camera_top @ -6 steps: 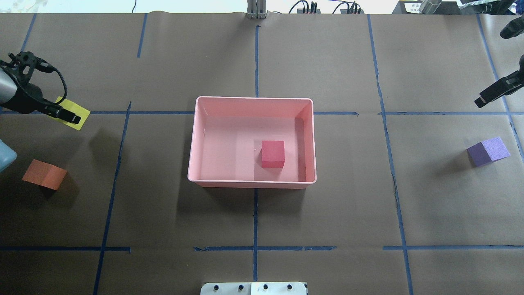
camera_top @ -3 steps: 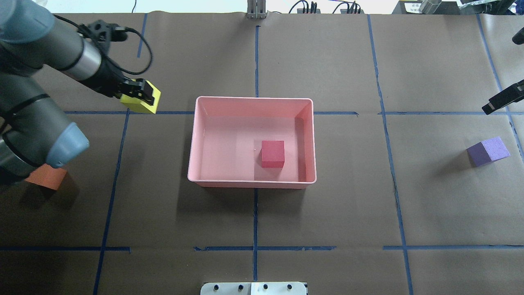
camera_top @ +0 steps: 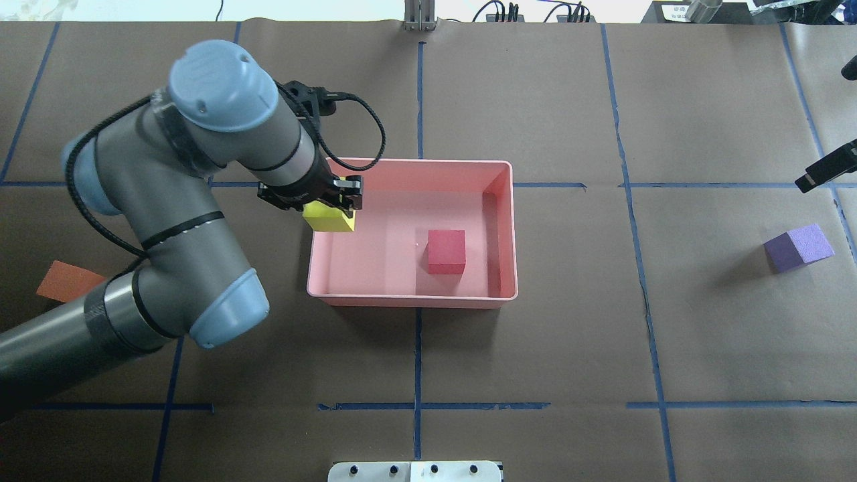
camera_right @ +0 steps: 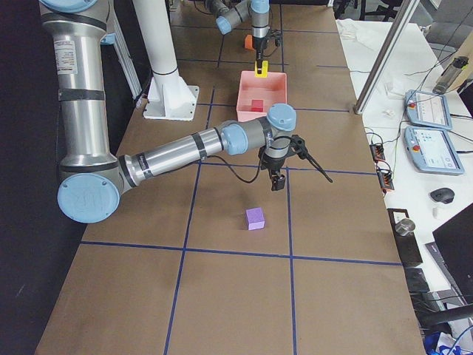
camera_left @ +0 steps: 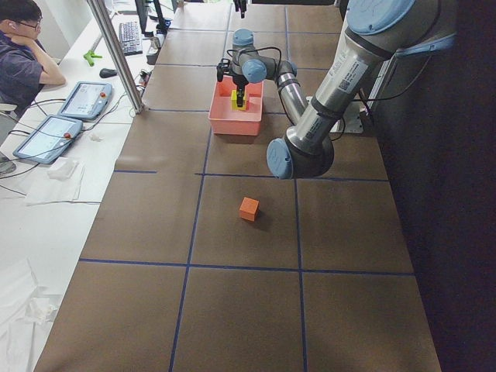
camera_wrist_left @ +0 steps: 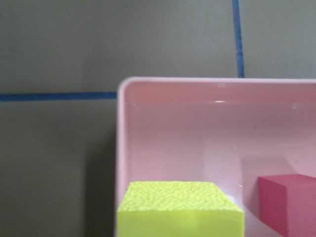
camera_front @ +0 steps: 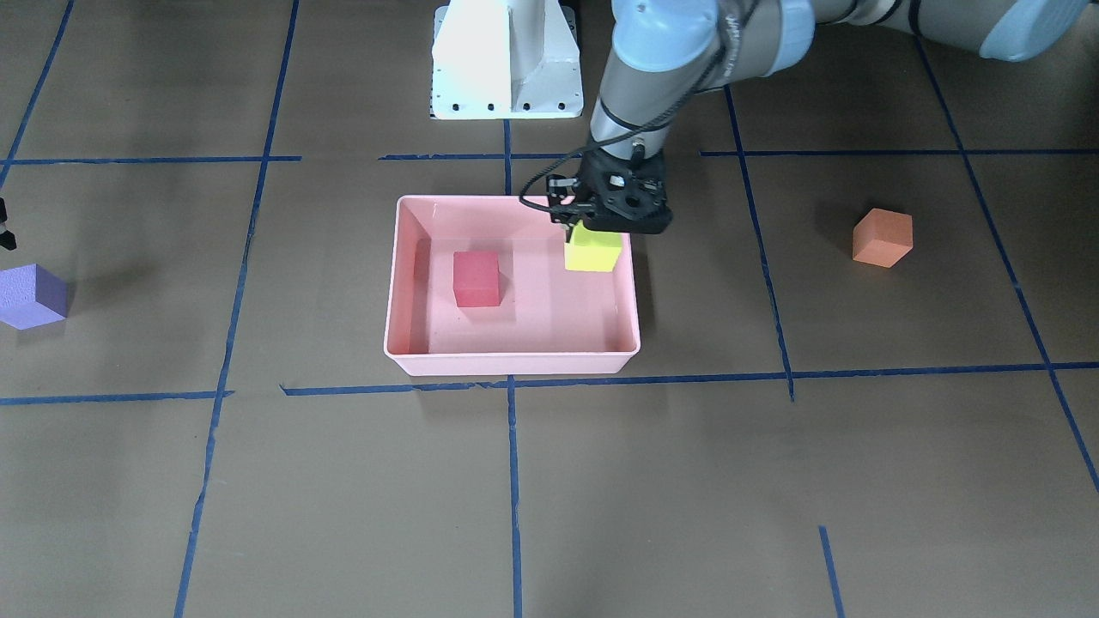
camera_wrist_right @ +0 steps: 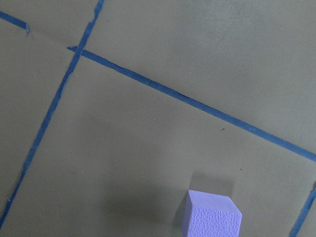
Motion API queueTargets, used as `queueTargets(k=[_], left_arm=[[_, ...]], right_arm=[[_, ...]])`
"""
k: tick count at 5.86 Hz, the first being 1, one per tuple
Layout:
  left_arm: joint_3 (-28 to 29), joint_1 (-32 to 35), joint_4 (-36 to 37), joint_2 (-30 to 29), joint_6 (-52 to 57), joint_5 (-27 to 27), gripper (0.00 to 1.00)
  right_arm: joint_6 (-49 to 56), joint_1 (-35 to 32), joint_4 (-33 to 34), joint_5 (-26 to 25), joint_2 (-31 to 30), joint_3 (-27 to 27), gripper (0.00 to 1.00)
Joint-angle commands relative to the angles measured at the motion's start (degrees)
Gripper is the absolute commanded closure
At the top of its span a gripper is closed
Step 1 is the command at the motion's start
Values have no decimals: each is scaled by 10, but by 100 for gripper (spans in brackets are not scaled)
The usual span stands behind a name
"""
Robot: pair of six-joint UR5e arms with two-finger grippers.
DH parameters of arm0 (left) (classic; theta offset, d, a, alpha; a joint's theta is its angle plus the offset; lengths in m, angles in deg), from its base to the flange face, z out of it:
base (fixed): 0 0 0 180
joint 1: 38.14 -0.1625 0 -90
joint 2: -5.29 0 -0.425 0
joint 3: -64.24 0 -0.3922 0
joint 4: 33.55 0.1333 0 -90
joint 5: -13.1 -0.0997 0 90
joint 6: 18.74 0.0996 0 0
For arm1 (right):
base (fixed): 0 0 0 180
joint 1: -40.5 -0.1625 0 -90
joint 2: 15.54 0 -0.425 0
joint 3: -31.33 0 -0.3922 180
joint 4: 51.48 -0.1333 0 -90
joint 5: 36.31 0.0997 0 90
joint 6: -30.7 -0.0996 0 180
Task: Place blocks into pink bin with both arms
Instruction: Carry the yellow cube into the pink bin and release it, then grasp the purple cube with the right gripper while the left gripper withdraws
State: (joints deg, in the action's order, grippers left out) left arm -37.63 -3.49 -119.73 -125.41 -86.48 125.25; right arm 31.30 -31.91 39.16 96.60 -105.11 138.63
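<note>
1. Our left gripper (camera_top: pixel 337 203) has its jaws clamped on the yellow-green block (camera_top: pixel 328 219), one finger on either side of the cube.
2. We see that block hanging over the pink bin (camera_top: pixel 415 161), just inside the wall on the robot's left. The left wrist view shows the block's edge about level with that wall.
3. From the front-facing view the block (camera_front: pixel 592 251) seems to sit clear of the bin floor, though we cannot be sure from this angle.
4. The red block (camera_top: pixel 446 251) lies flat on the bin floor, towards the robot's right half. It is apart from the yellow-green one and touches no wall.
5. The orange block (camera_front: pixel 883 237) rests on the brown table paper, well away from the bin on the robot's left. In the overhead view the left arm partly covers it.
6. The purple block (camera_top: pixel 799 247) rests on the paper, well away from the bin on the robot's right.
7. Our right gripper (camera_right: pixel 277 179) hangs above the table near the purple block without touching it. Only part of it reaches the overhead view's right edge, so we cannot tell whether its jaws are apart or together.
</note>
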Motion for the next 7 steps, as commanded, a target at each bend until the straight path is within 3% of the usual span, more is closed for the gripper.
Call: queueTargets(k=[1,3,5,7], left_arm=[[0,-13,-4,-3,-11,-13,0],[-1,-17,-7,-3,-12,-13,0],[-2,-18,-6,-3,-12,-13,0],[-4,-18,-6,-3,-12,-13,0]], right_arm=[[-33,6,-140,-7,-61,-50,0],[-159,69,-217,-55,-76,-73,0],[-173,97,-296,-76,-76,-151,0],[-173,115,-308,-76,-69,-173,0]])
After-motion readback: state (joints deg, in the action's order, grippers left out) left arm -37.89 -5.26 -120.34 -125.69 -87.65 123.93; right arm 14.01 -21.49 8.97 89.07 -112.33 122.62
